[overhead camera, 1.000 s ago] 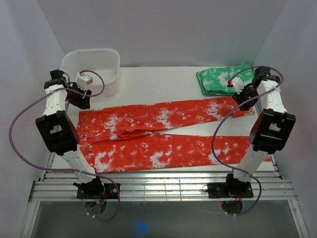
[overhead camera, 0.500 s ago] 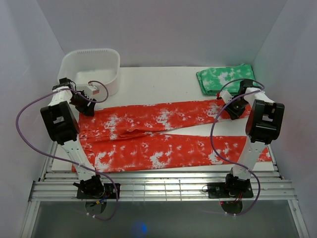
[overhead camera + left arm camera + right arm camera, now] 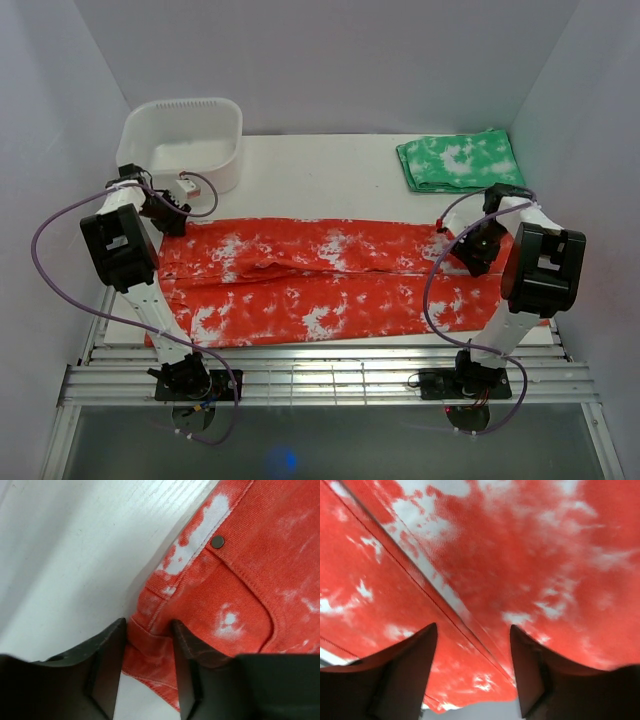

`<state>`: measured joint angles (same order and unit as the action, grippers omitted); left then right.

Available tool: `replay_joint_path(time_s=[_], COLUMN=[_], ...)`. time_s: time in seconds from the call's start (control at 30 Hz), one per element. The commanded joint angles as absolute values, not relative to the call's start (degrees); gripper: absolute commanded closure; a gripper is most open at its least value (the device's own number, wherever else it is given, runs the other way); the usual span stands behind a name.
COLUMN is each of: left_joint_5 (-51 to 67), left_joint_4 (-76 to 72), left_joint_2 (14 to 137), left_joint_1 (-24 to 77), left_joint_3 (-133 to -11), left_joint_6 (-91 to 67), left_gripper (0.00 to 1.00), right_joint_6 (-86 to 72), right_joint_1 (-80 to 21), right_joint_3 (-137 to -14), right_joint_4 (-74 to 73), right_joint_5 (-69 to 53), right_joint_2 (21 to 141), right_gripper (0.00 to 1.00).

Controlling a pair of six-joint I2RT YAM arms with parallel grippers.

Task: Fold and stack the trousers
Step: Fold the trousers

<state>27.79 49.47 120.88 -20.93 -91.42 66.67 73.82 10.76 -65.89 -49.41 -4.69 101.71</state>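
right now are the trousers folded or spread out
Spread out, not folded: the trousers lie full length across the table, both legs showing side by side.

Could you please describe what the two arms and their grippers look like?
Both the left arm and right arm have white links joined by blocky black joint housings. A loose purple cable runs along each, base to wrist. The left gripper and right gripper have dark, flat, tapering fingers.
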Motion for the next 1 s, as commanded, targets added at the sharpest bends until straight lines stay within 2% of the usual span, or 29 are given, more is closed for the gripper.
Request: replay_joint_path(time_s=[0.0, 0.07, 0.1, 0.27, 0.4, 0.67, 0.73, 0.77, 0.8, 0.87, 0.9, 0.93, 0.97], left_joint_5=[27.8, 28.3, 28.6, 30.2, 29.9, 31.1, 31.2, 31.4, 31.5, 31.9, 32.3, 32.8, 33.9], left_joint_4=[52.2, 51.9, 51.9, 51.8, 52.0, 52.9, 52.9, 53.1, 53.4, 53.5, 53.5, 53.5, 53.1], left_joint_2=[121.2, 120.0, 119.5, 118.3, 117.5, 116.3, 116.5, 116.5, 116.6, 116.7, 116.9, 117.2, 117.4], left_joint_1=[-21.3, -21.3, -21.3, -21.2, -21.2, -21.2, -21.3, -21.2, -21.2, -21.3, -21.2, -21.2, -21.2], left_joint_3=[-90.0, -88.2, -87.6, -86.9, -86.0, -85.5, -85.6, -85.8, -85.9, -86.7, -87.5, -88.8, -91.0], left_joint_6=[72.0, 73.0, 74.1, 74.4, 75.3, 74.9, 74.5, 74.3, 74.3, 73.2, 72.1, 70.7, 68.0], left_gripper=[0.56, 0.65, 0.67, 0.7, 0.71, 0.73, 0.74, 0.76, 0.8, 0.89, 0.97, 1.0, 1.0], right_joint_6=[77.6, 77.9, 77.7, 79.4, 83.6, 89.1, 88.7, 88.2, 87.7, 87.5, 87.5, 87.5, 87.4], right_joint_1=[11.8, 12.7, 12.8, 13.5, 13.8, 13.8, 13.8, 13.8, 13.8, 13.8, 13.8, 13.8, 13.7], right_joint_3=[-75.9, -80.0, -83.9, -95.8, -102.3, -101.8, -101.4, -101.4, -101.5, -101.6, -101.7, -102.4, -103.4], right_joint_4=[-55.5, -54.6, -54.0, -54.2, -60.0, -62.4, -61.4, -60.1, -59.8, -59.9, -60.0, -60.0, -59.8], right_joint_5=[-8.2, -8.7, -9.0, -9.1, -9.3, -10.3, -9.3, -8.6, -8.4, -9.0, -9.1, -9.1, -8.5], right_joint_2=[100.3, 101.0, 102.5, 111.4, 119.8, 125.3, 126.9, 128.0, 128.8, 129.3, 129.1, 128.8, 128.2], right_gripper=[0.31, 0.2, 0.17, 0.22, 0.26, 0.24, 0.27, 0.32, 0.43, 0.71, 0.82, 0.92, 0.92])
